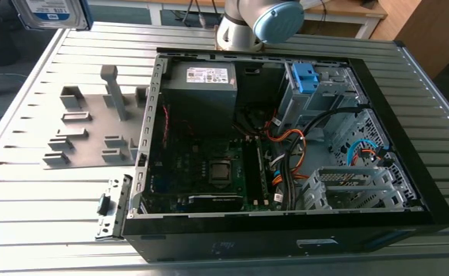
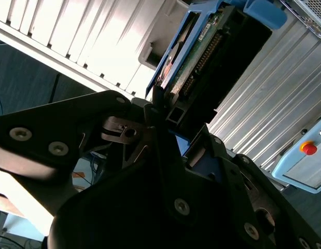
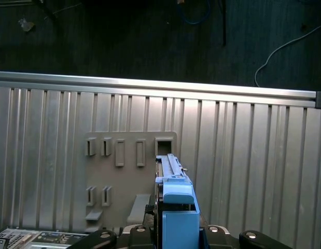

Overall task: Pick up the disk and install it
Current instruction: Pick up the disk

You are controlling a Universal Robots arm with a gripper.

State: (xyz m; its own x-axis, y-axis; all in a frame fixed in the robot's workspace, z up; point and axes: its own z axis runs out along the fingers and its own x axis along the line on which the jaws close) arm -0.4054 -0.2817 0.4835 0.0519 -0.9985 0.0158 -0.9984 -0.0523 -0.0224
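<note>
The disk [image 1: 52, 11], silver-grey with a white and blue label and a blue carrier frame, hangs in the air above the table's far corner at the exterior view's left. In the second wrist view my gripper [image 2: 163, 116] is shut on one end of the disk [image 2: 201, 52], and its circuit-board side shows. The first wrist view looks along the disk [image 3: 173, 192] edge-on, over the grey fixture plate [image 3: 124, 176]. The open computer case [image 1: 144, 172] lies well off to the exterior view's right of the disk.
Inside the case sit a grey power supply [image 1: 201, 86], a blue bracket [image 1: 303, 77] in the upper drive bay, cables and a metal cage [image 1: 347, 187]. The fixture plate [image 1: 94, 132] with upright posts lies beside the case. The robot base [image 1: 255, 23] stands behind it.
</note>
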